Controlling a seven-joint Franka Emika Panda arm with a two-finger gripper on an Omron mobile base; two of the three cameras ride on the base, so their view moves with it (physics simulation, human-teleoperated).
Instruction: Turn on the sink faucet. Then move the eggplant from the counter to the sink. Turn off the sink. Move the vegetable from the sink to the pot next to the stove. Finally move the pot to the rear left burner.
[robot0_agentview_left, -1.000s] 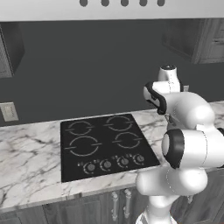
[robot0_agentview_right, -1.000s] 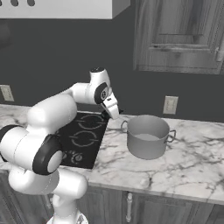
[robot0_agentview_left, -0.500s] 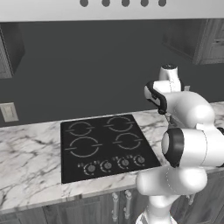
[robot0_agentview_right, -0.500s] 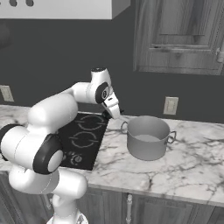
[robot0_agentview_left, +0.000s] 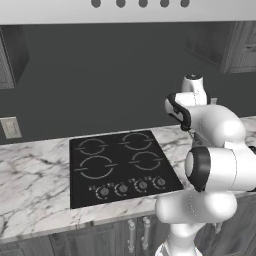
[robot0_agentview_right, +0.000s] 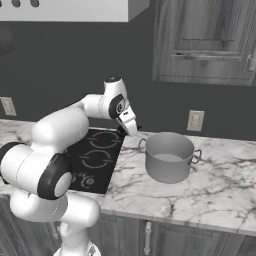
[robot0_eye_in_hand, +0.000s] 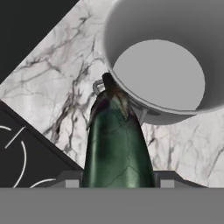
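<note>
One eggplant (robot0_eye_in_hand: 117, 144) gripped in tool (robot0_agentview_right: 131, 129), tip beside pot (robot0_agentview_right: 169, 157) rim

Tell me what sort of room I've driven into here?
A kitchen, rendered. A black four-burner cooktop with knobs is set into a white marble counter, a grey metal pot stands beside it, and dark wood cabinets hang above. The gripper holds a dark green eggplant near the pot.

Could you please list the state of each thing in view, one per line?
eggplant: held between the fingers, off the counter, tip toward the pot's near handle
pot: upright on the counter right of the stove, empty
gripper: shut on the eggplant, beside the pot, not yet over its opening
stove: nothing on its burners
</note>
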